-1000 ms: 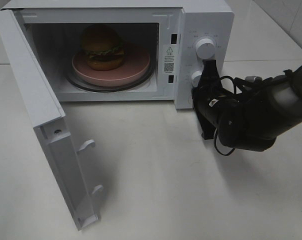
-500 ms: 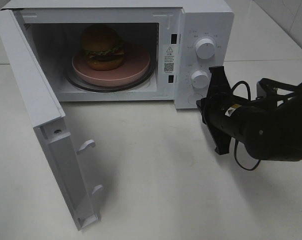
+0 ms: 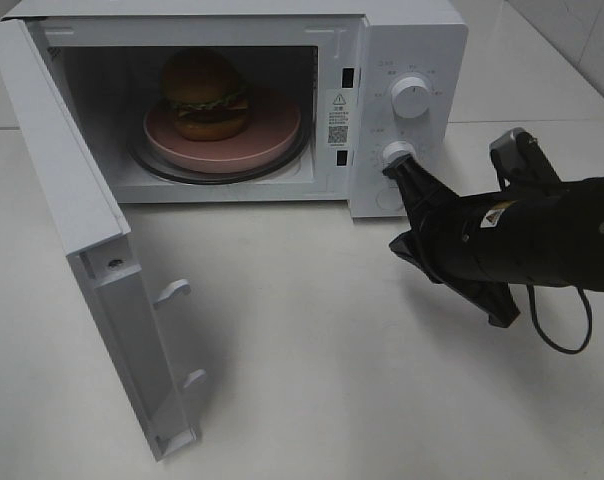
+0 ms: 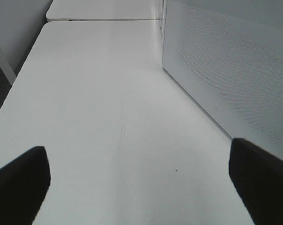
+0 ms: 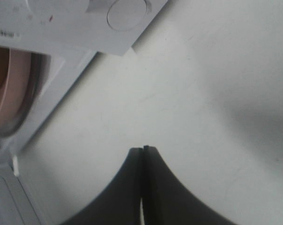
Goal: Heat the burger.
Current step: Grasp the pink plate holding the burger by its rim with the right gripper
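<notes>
White box-shaped microwave oven (image 3: 412,40) stands on the pale bench (image 3: 332,380) with its hinged door (image 3: 72,200) swung wide. We locate the tall burger with glossy orange-brown bun halves (image 3: 204,92) inside the cavity, seated on the round pink plate (image 3: 277,125), so loading appears complete. The right pincer (image 3: 392,168) is closed on nothing, its tip at the lower round dial (image 3: 400,153); contact cannot be confirmed. Closed jaws suit nudging, we judge. The left pincer (image 4: 137,147) is spread wide and empty beside the door's perforated outer panel (image 4: 226,70), well placed to push it shut before heating.
</notes>
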Controlling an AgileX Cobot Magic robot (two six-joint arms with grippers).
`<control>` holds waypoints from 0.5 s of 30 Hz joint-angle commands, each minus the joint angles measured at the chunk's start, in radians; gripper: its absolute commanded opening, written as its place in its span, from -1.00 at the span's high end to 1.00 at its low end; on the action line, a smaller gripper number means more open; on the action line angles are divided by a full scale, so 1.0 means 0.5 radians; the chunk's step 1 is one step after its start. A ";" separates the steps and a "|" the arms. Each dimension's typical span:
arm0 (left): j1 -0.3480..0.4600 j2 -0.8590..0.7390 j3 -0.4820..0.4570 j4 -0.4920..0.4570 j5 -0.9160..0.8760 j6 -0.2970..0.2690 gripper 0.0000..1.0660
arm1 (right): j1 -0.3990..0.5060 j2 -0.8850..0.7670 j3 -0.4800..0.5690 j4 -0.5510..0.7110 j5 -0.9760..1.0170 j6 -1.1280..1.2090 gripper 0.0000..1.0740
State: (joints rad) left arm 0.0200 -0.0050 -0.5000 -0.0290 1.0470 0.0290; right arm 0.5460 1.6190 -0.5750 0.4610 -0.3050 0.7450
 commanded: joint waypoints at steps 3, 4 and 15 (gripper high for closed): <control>0.002 -0.040 0.006 -0.008 -0.018 -0.008 -0.84 | -0.058 -0.060 -0.066 -0.028 0.314 -0.370 0.96; 0.002 -0.040 0.006 -0.008 -0.018 -0.008 -0.84 | -0.118 -0.070 -0.144 -0.064 0.550 -0.590 0.95; 0.002 -0.040 0.006 -0.008 -0.018 -0.008 -0.84 | -0.184 -0.074 -0.552 -0.338 1.614 -1.490 0.92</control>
State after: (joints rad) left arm 0.0200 -0.0050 -0.5000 -0.0290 1.0470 0.0290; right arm 0.4590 1.5900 -0.8440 0.3090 0.4580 0.0480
